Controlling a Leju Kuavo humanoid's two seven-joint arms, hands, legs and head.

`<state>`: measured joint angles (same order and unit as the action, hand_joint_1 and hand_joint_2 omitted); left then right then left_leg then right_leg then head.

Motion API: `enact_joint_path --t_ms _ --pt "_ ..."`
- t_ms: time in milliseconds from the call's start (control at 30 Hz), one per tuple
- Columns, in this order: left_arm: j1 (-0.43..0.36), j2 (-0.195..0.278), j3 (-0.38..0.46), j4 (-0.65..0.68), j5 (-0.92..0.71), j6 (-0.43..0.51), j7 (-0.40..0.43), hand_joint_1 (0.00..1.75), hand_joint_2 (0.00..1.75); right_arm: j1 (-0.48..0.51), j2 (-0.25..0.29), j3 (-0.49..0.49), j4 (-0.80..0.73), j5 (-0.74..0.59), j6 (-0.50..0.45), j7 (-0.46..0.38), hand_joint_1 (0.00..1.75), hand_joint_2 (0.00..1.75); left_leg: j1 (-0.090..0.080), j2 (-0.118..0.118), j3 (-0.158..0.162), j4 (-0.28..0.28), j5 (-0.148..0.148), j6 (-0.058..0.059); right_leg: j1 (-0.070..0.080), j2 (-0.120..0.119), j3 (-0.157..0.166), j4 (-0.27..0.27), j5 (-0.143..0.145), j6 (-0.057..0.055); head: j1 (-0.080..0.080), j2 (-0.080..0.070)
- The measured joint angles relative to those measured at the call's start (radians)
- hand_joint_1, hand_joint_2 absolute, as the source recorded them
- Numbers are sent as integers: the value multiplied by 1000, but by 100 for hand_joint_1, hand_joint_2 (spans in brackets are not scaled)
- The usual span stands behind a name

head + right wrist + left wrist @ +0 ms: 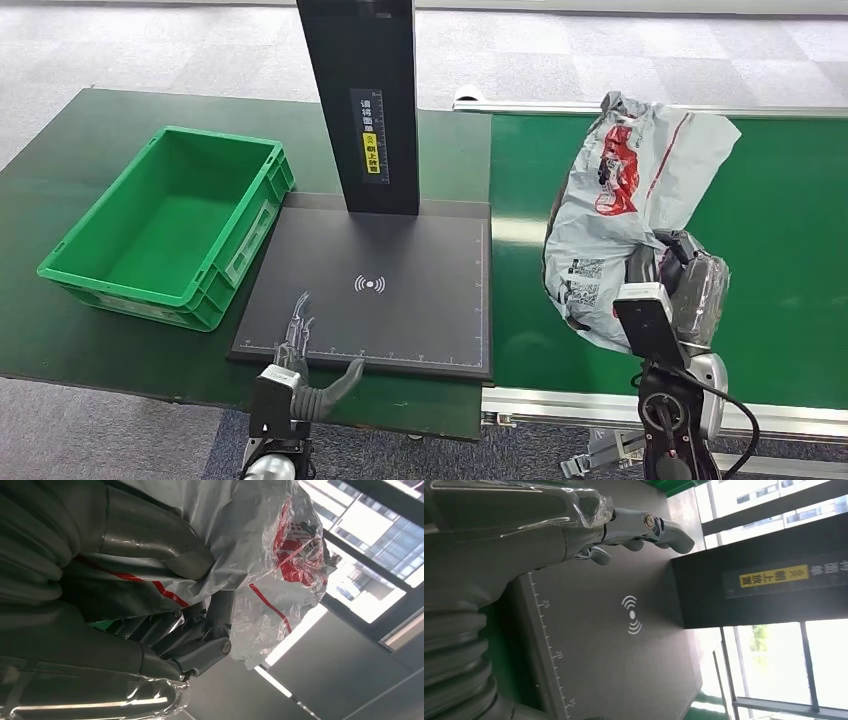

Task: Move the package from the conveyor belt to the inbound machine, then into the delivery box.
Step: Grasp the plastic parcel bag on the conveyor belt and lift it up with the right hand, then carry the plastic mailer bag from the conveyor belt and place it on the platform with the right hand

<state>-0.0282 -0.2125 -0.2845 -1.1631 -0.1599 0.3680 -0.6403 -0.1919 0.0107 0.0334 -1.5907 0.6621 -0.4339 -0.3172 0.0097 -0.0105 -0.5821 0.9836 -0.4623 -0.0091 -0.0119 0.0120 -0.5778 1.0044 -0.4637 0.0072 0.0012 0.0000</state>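
Right hand (pixel 668 285) gripping a crumpled grey and red package (pixel 630 200) above the green conveyor belt (pixel 780 260), left hand (pixel 298 340) open with fingers spread at the black scanner pad's (pixel 400 300) near edge, green box (pixel 165 225) beside the pad

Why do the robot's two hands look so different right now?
The right robot hand grips the grey and red package over the green conveyor belt; the left robot hand holds nothing. The left robot hand's fingers lie straight and apart over the black scanner pad; the right robot hand's fingers curl into the crinkly plastic. Both are silver-grey.
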Motion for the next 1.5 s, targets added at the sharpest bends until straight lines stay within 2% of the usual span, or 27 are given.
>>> enact_joint_path --t_ms 167,333,567,800,833,933,967,1200,1400,1500 --pt "-37 4 54 -24 -29 21 0 0 175 -103 6 87 61 -26 154 33 175 175 1 1 1 0 2 -1 1 0 1 0 1 -1 0 0" --pt "-66 25 159 -79 -53 69 4 0 175 -261 62 209 310 -75 275 47 175 175 3 1 1 -1 4 -3 3 0 1 1 2 -3 0 0" --pt "-44 62 317 -178 -64 97 9 0 175 -417 164 329 627 -139 337 14 175 175 3 0 0 -1 4 -3 4 0 -1 2 2 -3 0 0" --pt "-24 76 376 -219 -64 102 8 0 175 -471 209 371 742 -148 347 12 175 175 3 0 -1 -1 4 -3 3 0 -1 1 2 -3 0 0" --pt "-22 76 379 -221 -64 102 8 0 175 -474 211 373 749 -151 349 11 140 175 3 0 -1 -1 4 -3 3 0 -1 1 2 -3 0 0" --pt "-12 77 386 -232 -67 102 6 0 175 -487 218 385 774 -158 362 9 9 175 3 0 -1 -1 4 -3 3 0 -1 1 2 -3 0 0" --pt "-7 76 388 -238 -68 102 4 0 175 -491 221 389 782 -162 370 9 0 175 3 0 0 -1 4 -3 3 0 -1 1 2 -3 0 0" --pt "9 65 383 -263 -97 56 4 0 175 -510 240 403 827 -242 442 -12 0 175 3 0 0 -1 4 -3 3 0 -1 1 2 -3 0 0" --pt "-14 61 322 -258 -130 -94 82 0 175 -514 241 403 838 -312 481 -43 0 175 2 0 0 0 4 -3 3 0 -1 1 2 -3 0 0" --pt "-32 60 293 -251 -137 -121 98 0 175 -514 242 403 838 -326 483 -49 0 175 2 0 0 0 4 -3 3 0 -1 1 2 -3 0 0"
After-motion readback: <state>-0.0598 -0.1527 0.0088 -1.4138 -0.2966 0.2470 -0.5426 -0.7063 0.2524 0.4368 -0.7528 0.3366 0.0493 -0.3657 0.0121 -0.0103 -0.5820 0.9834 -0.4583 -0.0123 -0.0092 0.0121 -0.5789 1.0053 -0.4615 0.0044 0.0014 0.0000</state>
